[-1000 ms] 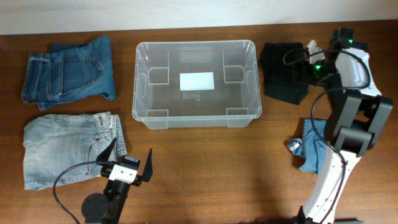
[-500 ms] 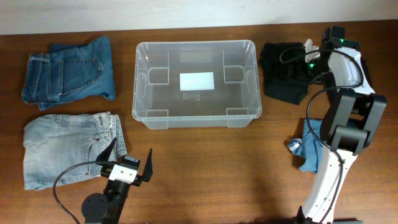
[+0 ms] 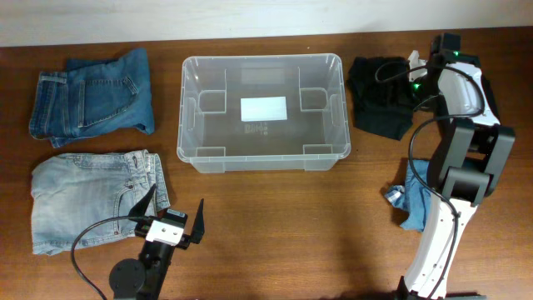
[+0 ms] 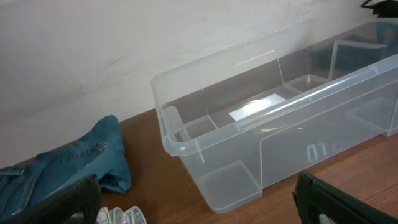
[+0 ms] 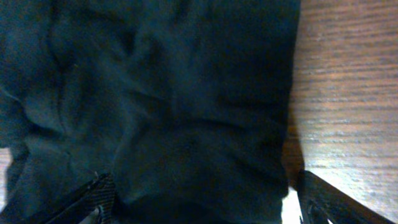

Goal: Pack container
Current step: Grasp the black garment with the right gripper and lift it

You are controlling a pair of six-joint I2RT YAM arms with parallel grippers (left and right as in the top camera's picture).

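One container (image 3: 260,160) | left of right hand (image 3: 410,73) (open) — beyond left hand (image 3: 173,213)

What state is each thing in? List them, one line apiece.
container: upright, no lid, empty.
dark jeans: folded, on the table.
light jeans: folded, on the table.
black garment: bunched, on the table beside the container.
blue cloth: crumpled, partly hidden.
left gripper: open, holding nothing.
right gripper: open, fingers either side of the black garment.
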